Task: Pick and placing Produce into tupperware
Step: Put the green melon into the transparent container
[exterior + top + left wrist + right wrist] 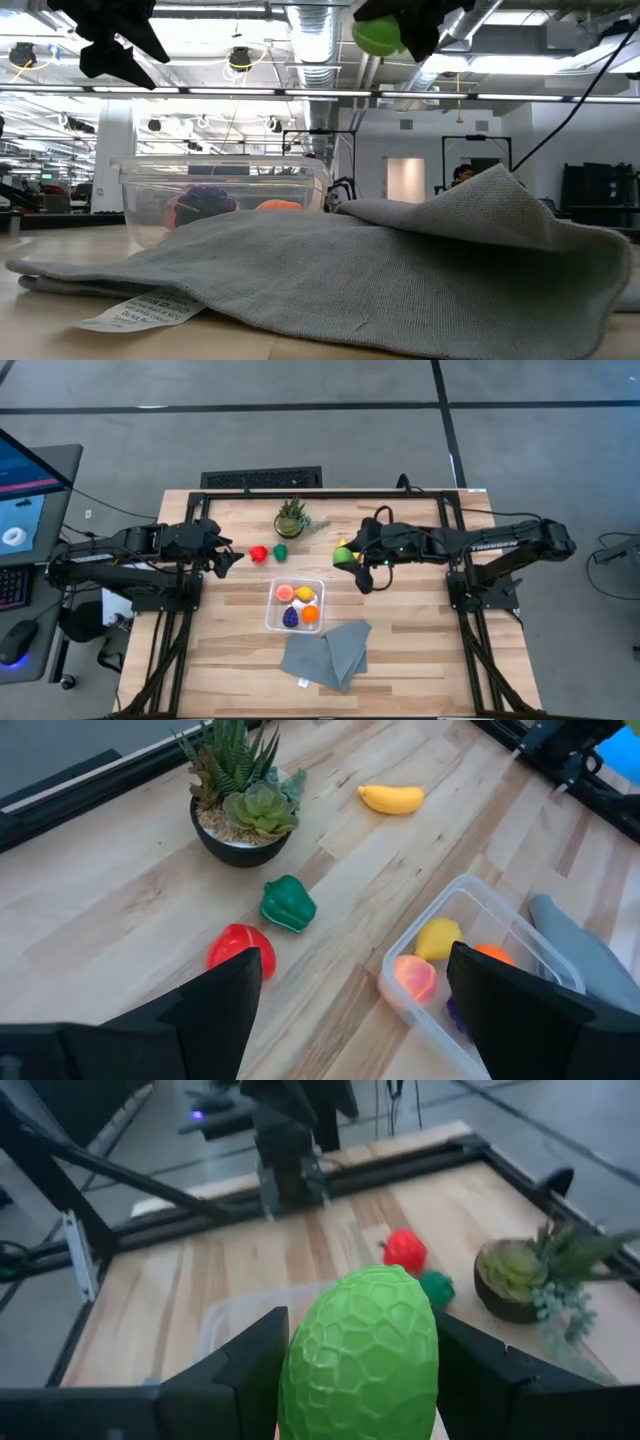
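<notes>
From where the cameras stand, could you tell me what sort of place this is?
Probably a robotics lab in an open industrial hall: exposed ceiling ducts overhead, a wooden table on a black frame, and a monitor and keyboard beside it.

- lime green fruit (362, 1352) has a bumpy, scaly pattern all over it
- red fruit (240, 950) and dark green one (288, 904) on the pale wood table (120, 900)
- yellow banana (391, 798)
- clear tupperware (273, 607) has a peach-pink piece (415, 979), a yellow one (438, 937), orange (311, 614) and purple (291, 618)
- grey cloth (327, 652), white tag
- spiky green plant (240, 780) in a black pot
</notes>
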Motion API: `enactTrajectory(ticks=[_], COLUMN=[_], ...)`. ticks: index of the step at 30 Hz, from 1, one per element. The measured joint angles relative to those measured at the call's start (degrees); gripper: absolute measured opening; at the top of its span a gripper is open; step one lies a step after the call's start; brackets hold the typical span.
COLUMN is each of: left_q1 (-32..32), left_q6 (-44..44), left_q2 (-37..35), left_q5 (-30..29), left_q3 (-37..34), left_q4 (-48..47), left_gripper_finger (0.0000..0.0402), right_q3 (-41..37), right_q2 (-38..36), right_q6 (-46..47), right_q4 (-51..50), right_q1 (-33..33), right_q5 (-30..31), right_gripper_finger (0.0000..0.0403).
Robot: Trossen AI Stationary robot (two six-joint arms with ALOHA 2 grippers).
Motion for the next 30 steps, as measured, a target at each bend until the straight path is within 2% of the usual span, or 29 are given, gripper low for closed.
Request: enactTrajectory(ticks=[7,13,30], left_q1=[0.0,0.0,0.0], left_q6=[-1.0,-1.3,-0.4], left_q2=[0.0,0.0,0.0], left_q5=[0.2,0.6,1.1], left_q3=[0.0,0.0,0.0], left_q4=[0.1,0.5,0.5], left_gripper_finger=[0.0306,0.0306,0.0306], right_q3=[0.3,-0.2,0.1], right_q2=[2.6,6.6,22.4], right_q6=[-0.2,0.9,6.0], right_q4=[7.1,7.3,27.2], right_q1=[3.2,5.9,8.2], right_q5=[3.9,6.3,6.5], right_gripper_finger=[0.023,0.023,0.023])
